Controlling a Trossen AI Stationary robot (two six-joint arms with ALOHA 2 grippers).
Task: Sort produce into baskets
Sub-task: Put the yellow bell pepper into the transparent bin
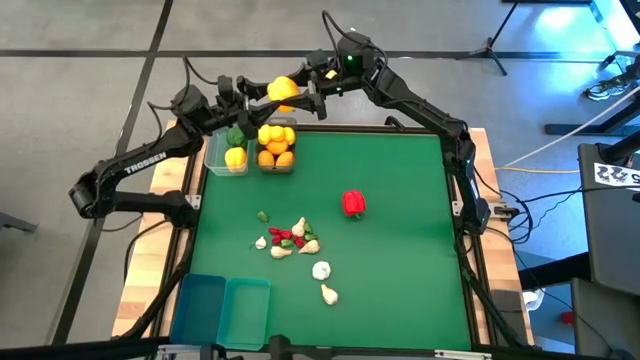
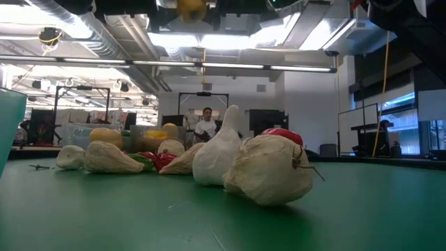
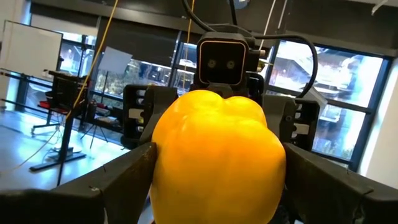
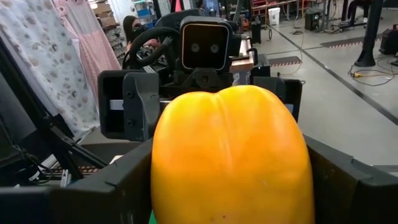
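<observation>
Held aloft at table's twelve o'clock: yellow bell pepper [image 1: 282, 90], pinched between left gripper [image 1: 262, 92] and right gripper [image 1: 303, 90], both closed on it. Likely light, waxy, slippery; best gripped across shoulders.

Arms: both are finished in black, jointed, with black cables looped along them.
Marking: white "TROSSEN" lettering is carried on the left arm.
Light: a green light is shown near the right wrist.

Grey floor [image 1: 80, 90], ceiling strip lights [image 2: 209, 38], big windows [image 3: 323, 99].
</observation>
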